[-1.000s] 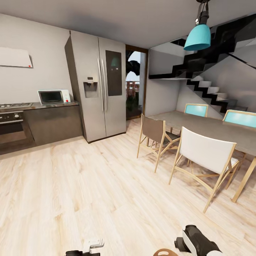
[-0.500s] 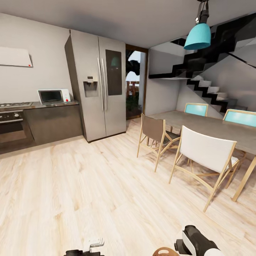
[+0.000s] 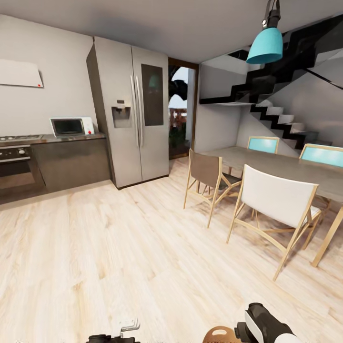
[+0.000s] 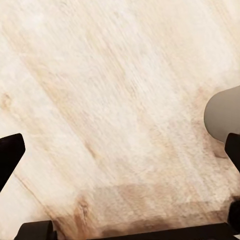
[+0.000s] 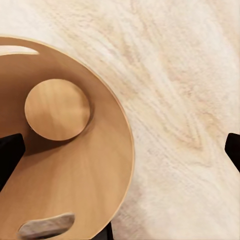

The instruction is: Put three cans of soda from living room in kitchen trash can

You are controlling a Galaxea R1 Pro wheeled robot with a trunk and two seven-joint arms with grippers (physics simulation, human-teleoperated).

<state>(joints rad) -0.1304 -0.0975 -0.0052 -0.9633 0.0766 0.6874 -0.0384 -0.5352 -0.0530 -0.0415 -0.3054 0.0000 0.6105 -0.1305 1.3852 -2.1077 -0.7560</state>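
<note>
**Right gripper over trash can, kitchen floor**

Right gripper (image 5: pixel 120 150) fingers spread wide, holding nothing. Directly below it, the tash can (image 5: pixel 95 180) stands upright, mouth up, axis vertical. Left gripper (image 4: pixel 120 150) likewise wide apart. Farther off: fridge (image 3: pixel 128 109).

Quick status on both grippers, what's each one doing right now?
Left gripper: open, empty, wood floor between its fingers.
Right gripper: fingers spread wide over the trash can; whether it grips the rim cannot be told.
</note>
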